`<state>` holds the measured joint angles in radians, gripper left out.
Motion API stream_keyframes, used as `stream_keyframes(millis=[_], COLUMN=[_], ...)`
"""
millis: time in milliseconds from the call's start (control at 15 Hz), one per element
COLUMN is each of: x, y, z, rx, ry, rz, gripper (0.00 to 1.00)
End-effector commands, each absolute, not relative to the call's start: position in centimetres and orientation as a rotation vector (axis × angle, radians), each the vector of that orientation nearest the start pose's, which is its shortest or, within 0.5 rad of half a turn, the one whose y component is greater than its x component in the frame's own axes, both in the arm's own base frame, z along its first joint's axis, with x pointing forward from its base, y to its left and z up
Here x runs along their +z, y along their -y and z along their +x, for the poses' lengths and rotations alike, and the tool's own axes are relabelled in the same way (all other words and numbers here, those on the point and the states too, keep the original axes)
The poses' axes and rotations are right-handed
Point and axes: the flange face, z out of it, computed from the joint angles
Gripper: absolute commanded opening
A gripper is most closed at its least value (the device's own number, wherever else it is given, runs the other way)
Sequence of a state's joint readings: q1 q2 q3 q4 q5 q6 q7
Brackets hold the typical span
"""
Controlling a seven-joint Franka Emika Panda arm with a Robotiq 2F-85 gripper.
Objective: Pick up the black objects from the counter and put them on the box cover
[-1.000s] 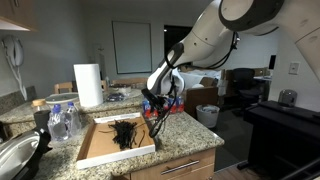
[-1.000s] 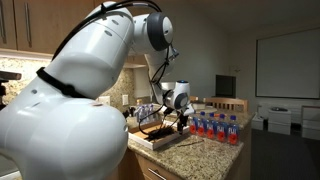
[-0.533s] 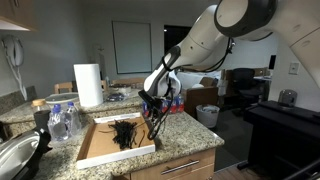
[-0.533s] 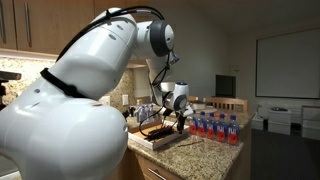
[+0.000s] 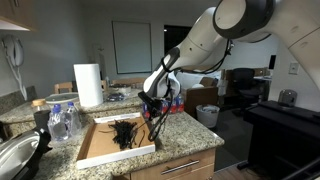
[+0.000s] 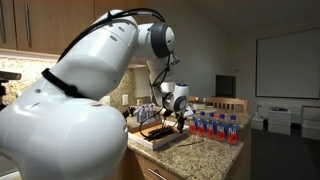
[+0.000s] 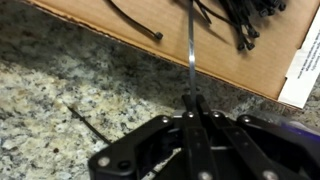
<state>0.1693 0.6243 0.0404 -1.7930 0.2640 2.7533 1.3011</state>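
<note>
White arm of yours fills the upper part of both exterior views and bends down to the speckled granite bench. Next in size is the box cover, lying flat on the bench with tan cardboard inside and low white rims. Beyond it stands a paper towel roll. Clear water bottles are just beside the cover's far rim, and a metal bowl sits at the bench corner. In an exterior view a row of red-and-blue bottles stands on the bench near the wrist. Your end effector hangs low at the cover's edge on the arm's side. In the wrist view the end effector sits over granite just outside the cardboard edge. Its fingers are pinched fully together on a thin black strip, which runs straight out from the tips, across the rim and over the cardboard. You cannot tell whether the strip's far end touches the cover. Most of the black objects are a spidery clump inside the cover, seen at the top of the wrist view. A single tie lies apart from the clump on the cardboard. A loose black piece lies on the bench outside the cover, beside the end effector.
</note>
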Motion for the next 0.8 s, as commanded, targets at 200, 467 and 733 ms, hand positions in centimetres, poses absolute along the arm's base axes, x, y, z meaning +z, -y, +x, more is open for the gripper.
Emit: stream_keyframes(millis=[200, 467, 733], x=[29.4, 34.8, 38.8], y=[-12.3, -14.3, -16.5], z=[66.1, 65.9, 66.1], rx=[-0.332, -0.479, -0.613], ry=[-1.654, -1.501, -1.379], rz=[-2.241, -2.353, -2.449], gripper=[0.01, 0.01, 0.01])
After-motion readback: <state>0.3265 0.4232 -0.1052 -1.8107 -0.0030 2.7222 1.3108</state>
